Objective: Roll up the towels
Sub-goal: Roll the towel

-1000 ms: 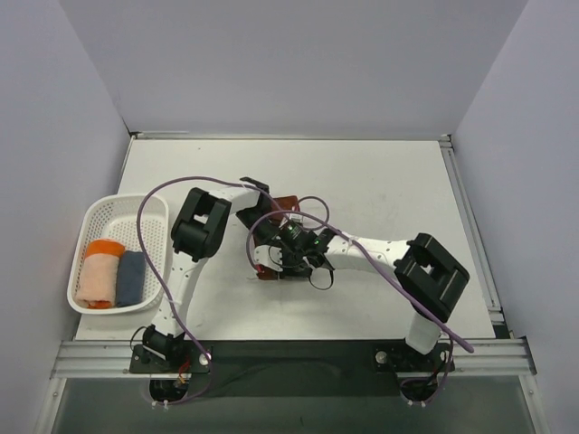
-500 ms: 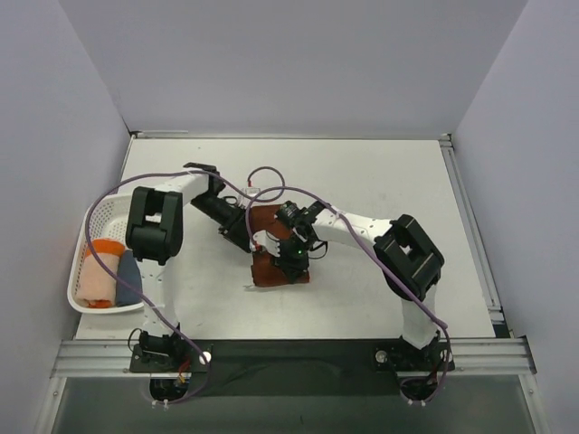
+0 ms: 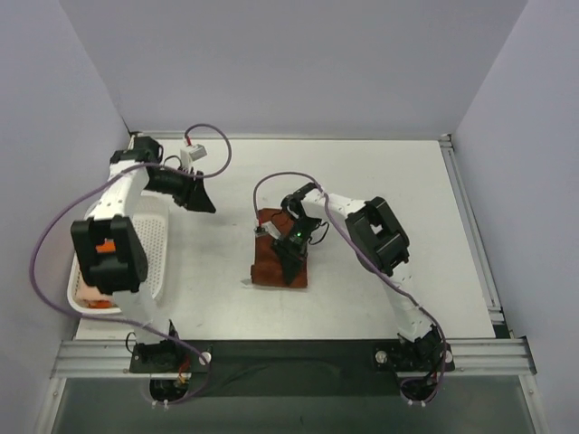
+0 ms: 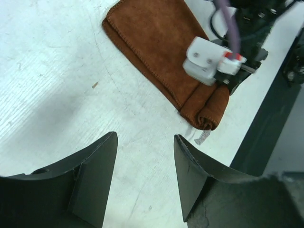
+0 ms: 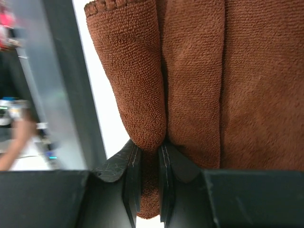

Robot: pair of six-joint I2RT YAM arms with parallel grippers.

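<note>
The rust-brown towel (image 3: 271, 264) lies folded in a strip mid-table, its near end partly rolled. In the left wrist view the towel (image 4: 156, 52) shows that roll and a small white tag (image 4: 202, 137). My right gripper (image 3: 291, 246) is shut on a fold of the towel's rolled end (image 5: 137, 95), seen close in the right wrist view (image 5: 148, 152). My left gripper (image 3: 201, 199) is open and empty over bare table at the back left, well apart from the towel (image 4: 145, 137). A bit of the peach-orange towel (image 3: 94, 295) shows in the basket. The slate-blue towel is hidden under my left arm.
The white lattice basket (image 3: 156, 262) stands at the table's left edge, largely covered by my left arm. Purple cables loop over both arms. Walls close the table on the left, back and right.
My left arm has swung away from the brown towel to the back left, its gripper open. My right gripper has stayed on the towel, which now lies as a strip with its end rolled.
</note>
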